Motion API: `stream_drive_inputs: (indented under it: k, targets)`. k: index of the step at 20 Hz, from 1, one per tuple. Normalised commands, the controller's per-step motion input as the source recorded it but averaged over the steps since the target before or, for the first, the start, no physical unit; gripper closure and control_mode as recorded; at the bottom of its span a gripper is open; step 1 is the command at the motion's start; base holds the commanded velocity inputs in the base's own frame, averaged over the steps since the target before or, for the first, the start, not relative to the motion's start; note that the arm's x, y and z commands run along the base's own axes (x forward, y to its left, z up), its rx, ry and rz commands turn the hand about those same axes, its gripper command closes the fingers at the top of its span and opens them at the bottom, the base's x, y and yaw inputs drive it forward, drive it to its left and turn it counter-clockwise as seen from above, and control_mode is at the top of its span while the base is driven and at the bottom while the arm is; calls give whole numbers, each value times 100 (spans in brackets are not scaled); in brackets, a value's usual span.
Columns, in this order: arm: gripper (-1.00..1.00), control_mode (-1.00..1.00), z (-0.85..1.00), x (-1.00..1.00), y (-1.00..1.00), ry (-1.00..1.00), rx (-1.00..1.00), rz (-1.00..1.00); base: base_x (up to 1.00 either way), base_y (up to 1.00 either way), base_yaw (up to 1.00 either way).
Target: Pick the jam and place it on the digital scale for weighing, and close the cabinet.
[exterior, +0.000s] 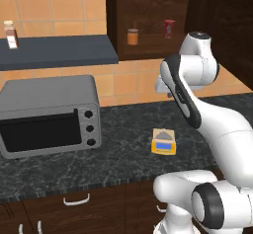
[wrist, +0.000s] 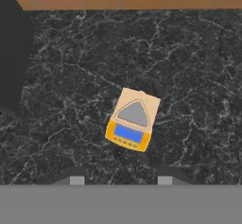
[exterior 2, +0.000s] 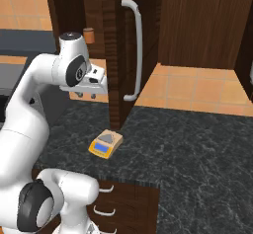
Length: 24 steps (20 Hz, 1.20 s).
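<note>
Left base view: the jam (exterior: 132,36) stands on a shelf inside the open cabinet (exterior 2: 114,55), far from the bare digital scale (exterior: 164,141) on the desk (exterior: 123,144), while the gripper (wrist: 120,179), fingers apart and empty, hovers above the scale; neither step is done.

No text, label or number can be read anywhere.

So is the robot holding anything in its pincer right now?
No, nothing. The pincer hangs open above the scale, and the jam sits in the cabinet.
</note>
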Motion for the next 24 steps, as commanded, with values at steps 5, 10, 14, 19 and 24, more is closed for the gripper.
stream_drive_inputs:
  k: [5, 10, 14, 19, 24]
  targets:
    - [-100, -100, 1, -44, 1, -13, -1, 0, 0, 0, 0]
    - [-100, -100, 60, -56, 19, -43, -9, 23, 0, 0, 0]
    - [-100, -100, 77, -18, 11, -41, -1, 35, 0, 0, 0]
    - [-100, -100, 75, -2, 19, -31, 0, 26, 0, 0, 0]
    - [-100, -100, 68, 11, 29, -13, 0, 15, 0, 0, 0]
